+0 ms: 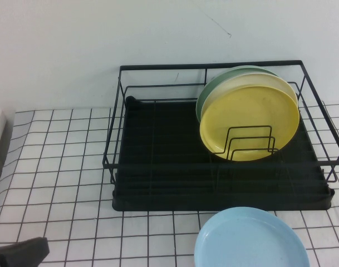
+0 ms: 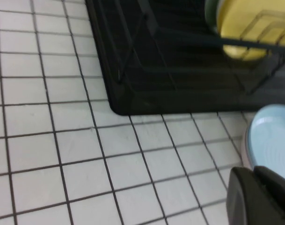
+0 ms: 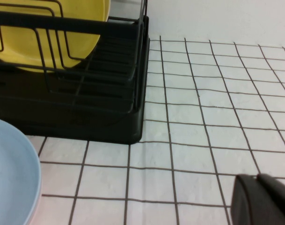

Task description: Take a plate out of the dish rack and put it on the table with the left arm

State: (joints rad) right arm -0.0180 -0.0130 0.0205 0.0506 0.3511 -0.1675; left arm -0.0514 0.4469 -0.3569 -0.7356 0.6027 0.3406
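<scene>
The yellow plate (image 1: 250, 122) stands upright in the wire dividers at the right of the black dish rack (image 1: 158, 183), in front of a cream plate (image 1: 252, 82) and a green one. The rack stands on the grid-cloth table (image 1: 58, 167). The yellow plate also shows in the left wrist view (image 2: 245, 23) and the right wrist view (image 3: 48, 28). My left gripper (image 1: 19, 253) is low over the table at the front left, well clear of the rack; in the left wrist view (image 2: 252, 171) its fingers are together and empty. My right gripper (image 3: 257, 177) is shut and empty over the cloth, right of the rack.
A light blue plate (image 1: 250, 239) lies flat on the table just in front of the rack's right half; it also shows in the left wrist view (image 2: 273, 140) and the right wrist view (image 3: 11, 173). A white wall is behind the rack. Open cloth lies left of the rack.
</scene>
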